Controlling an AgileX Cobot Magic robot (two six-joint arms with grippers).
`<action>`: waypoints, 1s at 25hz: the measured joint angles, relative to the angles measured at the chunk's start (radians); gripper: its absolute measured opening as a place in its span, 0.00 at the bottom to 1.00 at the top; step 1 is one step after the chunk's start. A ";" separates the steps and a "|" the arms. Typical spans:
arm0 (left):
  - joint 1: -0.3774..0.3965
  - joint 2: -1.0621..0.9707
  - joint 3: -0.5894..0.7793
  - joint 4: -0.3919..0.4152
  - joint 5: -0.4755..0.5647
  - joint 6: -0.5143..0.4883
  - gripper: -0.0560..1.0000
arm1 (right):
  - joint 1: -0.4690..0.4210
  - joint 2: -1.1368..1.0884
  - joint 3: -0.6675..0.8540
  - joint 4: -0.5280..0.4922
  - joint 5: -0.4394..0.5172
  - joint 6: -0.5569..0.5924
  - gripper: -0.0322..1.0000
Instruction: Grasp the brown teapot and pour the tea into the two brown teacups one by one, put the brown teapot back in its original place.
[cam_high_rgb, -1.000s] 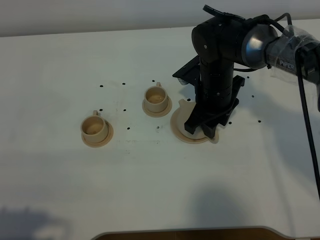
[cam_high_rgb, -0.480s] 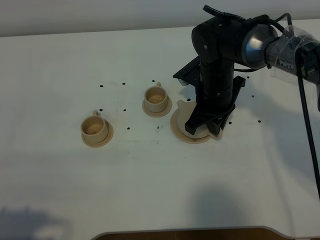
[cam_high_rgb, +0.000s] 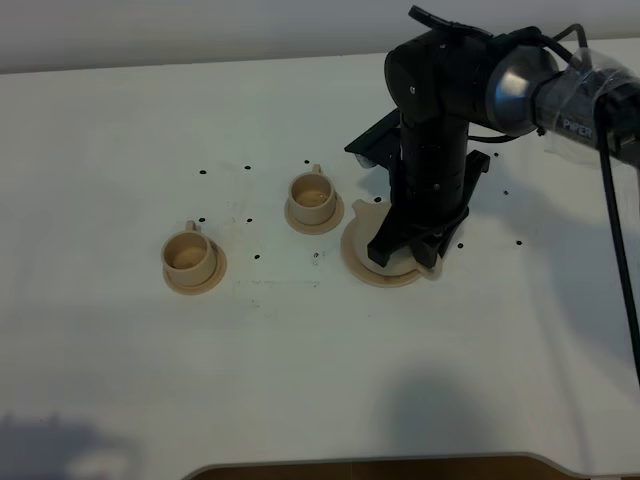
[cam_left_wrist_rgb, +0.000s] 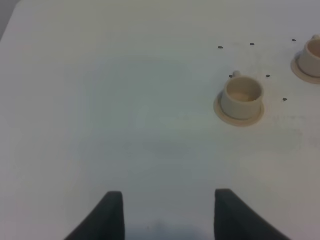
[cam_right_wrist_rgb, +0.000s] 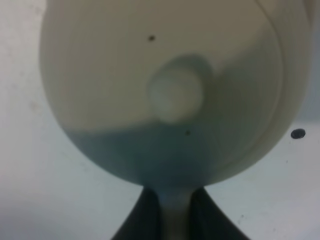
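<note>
progress unclear: teapot (cam_right_wrist_rgb: 170, 85) is over the big saucer (cam_high_rgb: 360, 265), touching it or not i cannot tell. right gripper (cam_right_wrist_rgb: 175, 205) clenched on its handle (cam_right_wrist_rgb: 175, 222). inner cup (cam_high_rgb: 311, 196) and outer cup (cam_high_rgb: 188, 255) stand upright on their small saucers. contents too small to tell, so pouring is either all ahead or done with only release left. teapot lies directly under the right wrist, lid knob (cam_right_wrist_rgb: 175, 95) up. left gripper (cam_left_wrist_rgb: 167, 212) hangs spread, empty, well apart from both cups.

Open table (cam_high_rgb: 300, 380) along near edge; left teacup (cam_high_rgb: 190, 258), middle teacup (cam_high_rgb: 313, 200), right arm (cam_high_rgb: 435, 150) mid-table.
</note>
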 joint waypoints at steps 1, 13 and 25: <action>0.000 0.000 0.000 0.000 0.000 0.000 0.48 | 0.000 -0.004 0.000 0.001 -0.001 0.000 0.14; 0.001 0.000 0.000 0.000 0.000 0.000 0.48 | 0.000 -0.037 0.000 -0.004 -0.004 0.013 0.14; 0.001 0.000 0.000 0.000 0.000 0.000 0.48 | 0.000 -0.090 0.000 -0.035 -0.007 0.023 0.14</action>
